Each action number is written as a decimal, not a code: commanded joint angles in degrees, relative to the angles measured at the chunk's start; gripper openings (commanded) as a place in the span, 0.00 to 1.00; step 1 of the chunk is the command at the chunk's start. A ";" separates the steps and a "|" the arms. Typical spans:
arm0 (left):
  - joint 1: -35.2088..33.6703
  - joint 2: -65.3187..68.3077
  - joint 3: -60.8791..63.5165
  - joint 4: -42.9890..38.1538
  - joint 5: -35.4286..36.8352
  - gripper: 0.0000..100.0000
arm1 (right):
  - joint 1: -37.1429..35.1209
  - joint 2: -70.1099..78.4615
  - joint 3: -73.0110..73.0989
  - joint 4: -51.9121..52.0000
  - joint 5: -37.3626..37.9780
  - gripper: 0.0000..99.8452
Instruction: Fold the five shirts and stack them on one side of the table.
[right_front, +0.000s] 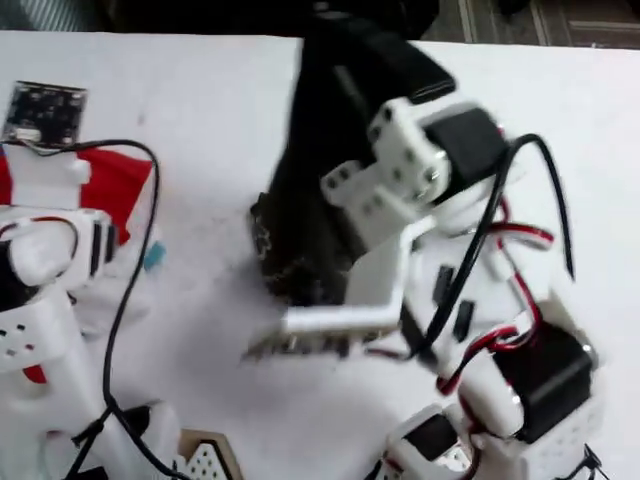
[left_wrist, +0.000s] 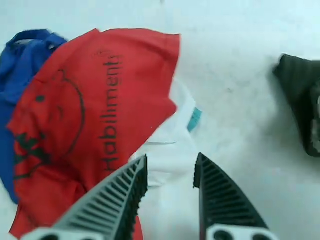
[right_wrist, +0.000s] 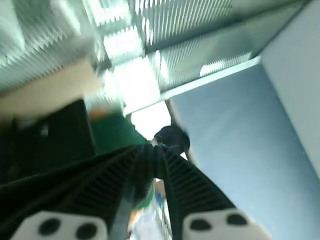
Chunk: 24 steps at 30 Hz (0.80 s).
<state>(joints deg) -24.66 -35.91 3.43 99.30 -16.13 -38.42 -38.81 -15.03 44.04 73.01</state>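
Left gripper (left_wrist: 169, 182): jaws wide apart, holding nothing, poised just above the white shirt
Right gripper (right_wrist: 156, 150): fingers pinched together at the tips, pointing up toward the ceiling, clamped on the black shirt, whose cloth drapes along one finger
Black shirt (right_front: 310, 200): hoisted up over the middle of the table, hanging from the right arm; its lower end is down by the tabletop, and I cannot tell whether it touches
Red shirt (left_wrist: 90, 100): rumpled at the left side of the table, under the left arm, print facing up
Blue shirt (left_wrist: 25, 50): partly under the red shirt, showing past its edge
White shirt (left_wrist: 170, 145): on the table, tucked partly under the red shirt, a teal tag (left_wrist: 195, 119) showing at its edge
Table (right_front: 200, 90): white, with bare surface between the pile and the black shirt
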 joint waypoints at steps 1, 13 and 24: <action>-3.12 -0.75 0.00 -1.14 0.35 0.17 | -3.21 3.56 1.14 -2.86 3.16 0.02; 0.13 -0.57 1.41 -1.14 -0.09 0.17 | 20.26 23.78 15.82 -2.07 4.22 0.02; 23.52 0.84 24.79 -8.62 0.26 0.17 | 33.10 25.27 21.19 7.60 5.54 0.02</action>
<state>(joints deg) -5.05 -35.74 24.35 92.97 -16.13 -7.56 -13.23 6.42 50.46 78.29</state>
